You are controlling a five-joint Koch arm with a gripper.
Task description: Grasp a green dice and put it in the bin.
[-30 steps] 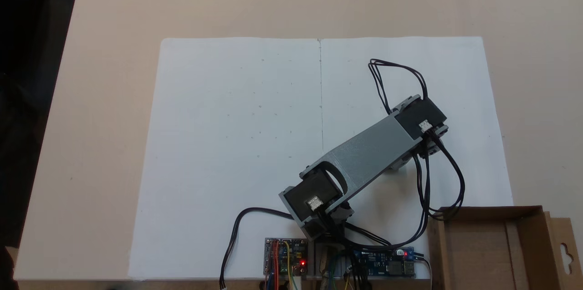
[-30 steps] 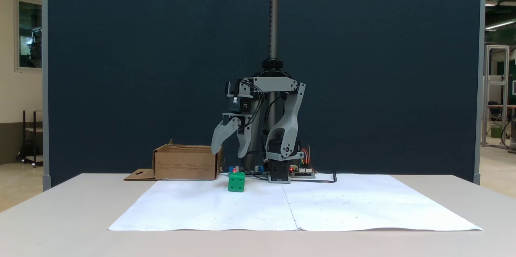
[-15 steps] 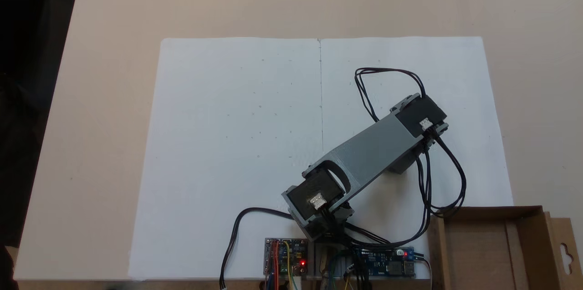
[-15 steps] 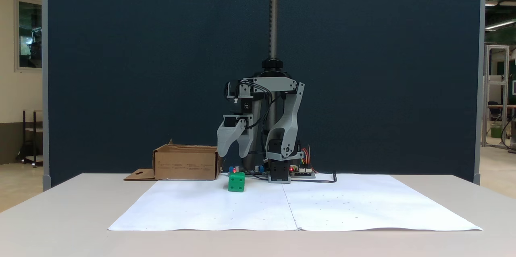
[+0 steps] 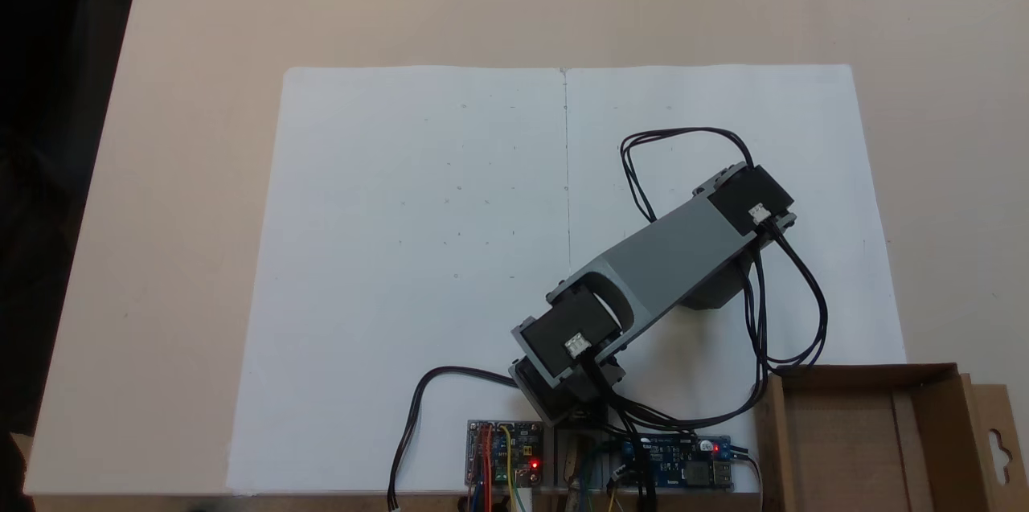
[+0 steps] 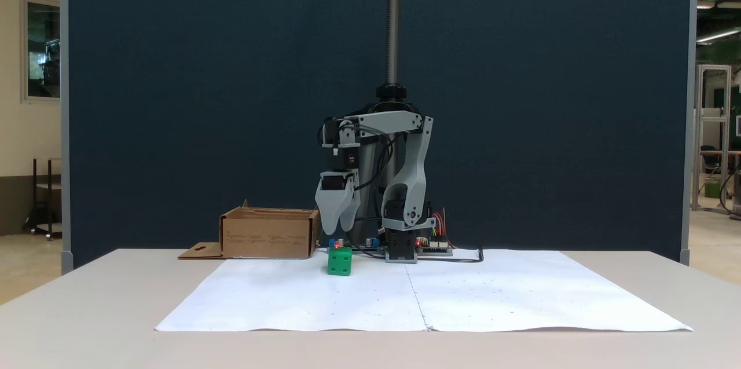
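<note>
Green dice (image 6: 339,261) just below hand (image 6: 337,229)

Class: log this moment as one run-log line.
tool: above green dice, open, empty | dice: on paper | bin: empty-looking

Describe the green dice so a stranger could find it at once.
Start at the white paper sheet on the table. Near its back edge, just right of the cardboard bin, the green dice sits beneath the gripper. It is the only bright green cube.
</note>
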